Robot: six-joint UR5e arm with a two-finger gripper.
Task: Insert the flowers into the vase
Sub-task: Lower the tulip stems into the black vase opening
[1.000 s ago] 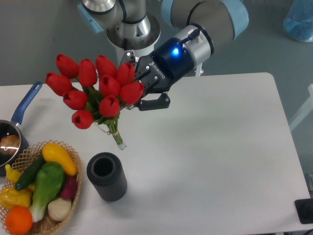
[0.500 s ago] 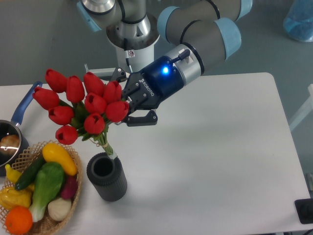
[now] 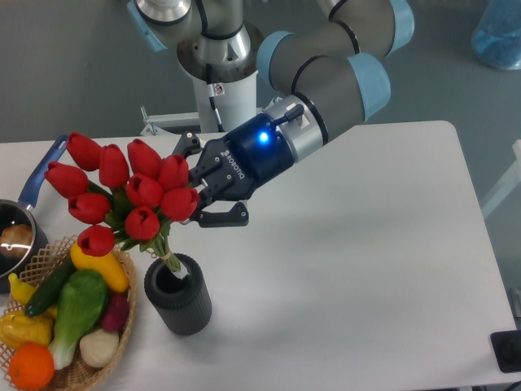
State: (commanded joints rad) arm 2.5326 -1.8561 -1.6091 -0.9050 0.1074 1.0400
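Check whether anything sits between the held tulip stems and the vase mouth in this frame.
Nothing visible does. The gripper holds the flowers tilted, and their stem ends already sit at the open mouth of the vase. The vegetable basket stands just left of the vase, clear of the stems.

White surface (image 3: 366,269), rounded at far right corner, evenly lit, matte, with soft shadows. Beyond it, grey-green floor (image 3: 73,65), plain and unmarked. At upper right corner, translucent blue container (image 3: 498,37), cropped by the edge. At right edge, pale slanted bar (image 3: 498,195), partly out of view. At lower right corner, small black object (image 3: 509,352), identity unclear. No wall or window discernible; light diffuse, source unseen.
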